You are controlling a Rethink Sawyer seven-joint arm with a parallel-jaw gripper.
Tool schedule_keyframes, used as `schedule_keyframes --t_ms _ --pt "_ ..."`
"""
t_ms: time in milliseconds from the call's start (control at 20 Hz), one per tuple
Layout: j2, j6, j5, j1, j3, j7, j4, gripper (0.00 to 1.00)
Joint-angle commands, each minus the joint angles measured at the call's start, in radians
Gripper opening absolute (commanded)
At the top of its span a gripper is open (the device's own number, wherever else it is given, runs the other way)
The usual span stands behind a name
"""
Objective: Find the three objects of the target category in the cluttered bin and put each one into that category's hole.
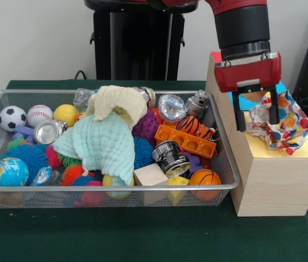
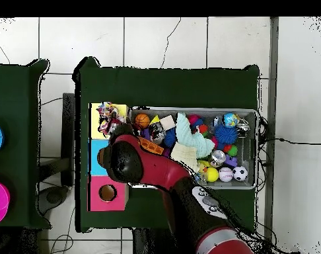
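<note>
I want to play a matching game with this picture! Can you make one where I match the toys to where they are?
Things:
1. soccer ball
2. basketball
3. globe ball
4. spotted cloth

Places:
A. on the wooden box
B. bin's near left corner
C. bin's near right corner
D. bin's far left corner

Pairs: 1-D, 2-C, 3-B, 4-A

**Bin and box side by side on the tabletop**

In the front view, the bin (image 1: 110, 188) is set on the tabletop (image 1: 143, 234), with the box (image 1: 273, 174) just beside its right end. A cloth (image 1: 279, 123) is laid on top of the box. Inside the bin, towels (image 1: 107, 131) are heaped in the middle; balls (image 1: 25, 115) are gathered at the left, and a can (image 1: 170, 158) and a block (image 1: 149, 174) lie at the front right.
</note>
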Motion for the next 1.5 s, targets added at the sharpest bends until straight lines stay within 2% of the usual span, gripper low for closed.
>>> schedule_keyframes --t_ms 50,300,650,850,1050,1500 --pt "-0.041 0.054 0.029 -0.021 -0.040 0.215 0.019 1.00" --pt "0.038 -0.008 0.026 -0.026 0.002 0.269 0.022 1.00" --pt "0.051 0.019 0.037 -0.053 0.057 0.300 0.040 1.00" --pt "-0.004 0.098 0.068 -0.082 0.094 0.311 0.070 1.00" --pt "-0.080 0.135 0.076 -0.093 0.094 0.290 0.092 1.00" --pt "-0.099 0.145 0.092 -0.109 0.136 0.297 0.102 1.00"
